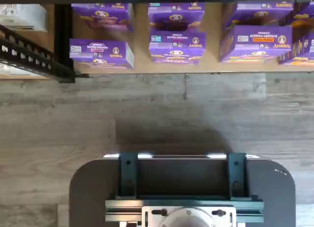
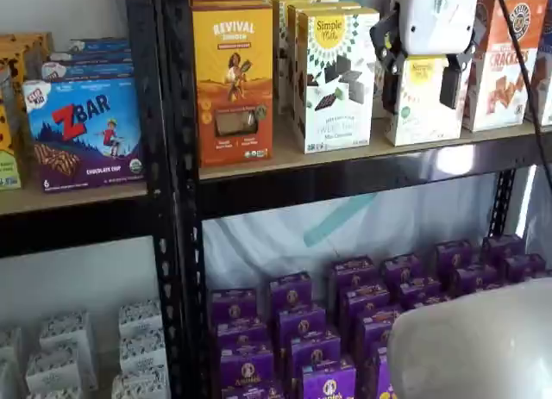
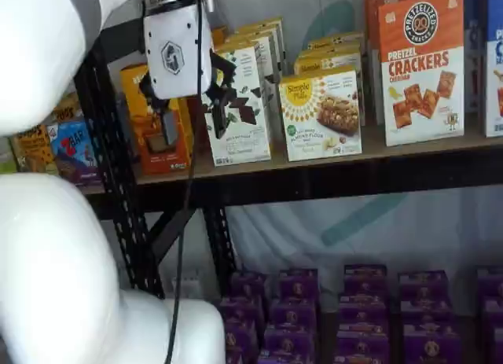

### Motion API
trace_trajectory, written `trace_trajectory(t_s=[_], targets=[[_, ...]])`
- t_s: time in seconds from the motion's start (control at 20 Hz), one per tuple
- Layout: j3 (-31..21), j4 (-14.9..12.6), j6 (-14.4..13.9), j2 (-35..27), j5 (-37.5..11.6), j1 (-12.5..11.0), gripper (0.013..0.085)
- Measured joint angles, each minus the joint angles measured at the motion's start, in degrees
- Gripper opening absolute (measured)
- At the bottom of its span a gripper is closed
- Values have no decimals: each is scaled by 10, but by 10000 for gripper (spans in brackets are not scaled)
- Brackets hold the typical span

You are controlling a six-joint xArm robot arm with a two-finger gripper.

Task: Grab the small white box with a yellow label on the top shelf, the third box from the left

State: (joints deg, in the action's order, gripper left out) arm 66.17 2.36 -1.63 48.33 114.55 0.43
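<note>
The small white box (image 2: 420, 106) with its yellow sunburst label stands on the top shelf (image 2: 285, 160); it shows in both shelf views (image 3: 322, 112). My gripper (image 2: 420, 87) hangs in front of the shelf, white body above, two black fingers with a plain gap, open and empty. In one shelf view the fingers frame the box. In the other shelf view my gripper (image 3: 192, 104) lines up left of the box, clearly apart from it. The wrist view shows neither box nor fingers, but the dark mount (image 1: 181, 188) with teal brackets, purple boxes and the floor.
A taller white box with chocolate squares (image 2: 335, 76) and an orange Revival box (image 2: 233, 80) stand left of the small box, a pretzel cracker box (image 2: 504, 63) right. Purple boxes (image 2: 345, 321) fill the lower shelf. A black upright (image 2: 177, 201) is left. My white arm (image 3: 47, 222) fills the foreground.
</note>
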Motion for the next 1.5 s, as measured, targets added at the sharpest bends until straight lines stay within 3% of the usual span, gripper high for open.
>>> trace_trajectory(t_s=[0.05,0.1,0.25,0.5,0.7,1.1,1.3,1.5], targets=[[-1,7,4,1,-1,-6,850],[-4,32,15,4,-5,-30,850],[-5,44,22,5,-8,-40,850],[-10,7,16,7,-27,-17,850],[-19,-8,27,6,-50,-23,850],[-27,-35,103,-38,-149,-96,850],[2,-28,153,-92,-201,-150,850],[40,-26,186,-142,-223,-184,850]])
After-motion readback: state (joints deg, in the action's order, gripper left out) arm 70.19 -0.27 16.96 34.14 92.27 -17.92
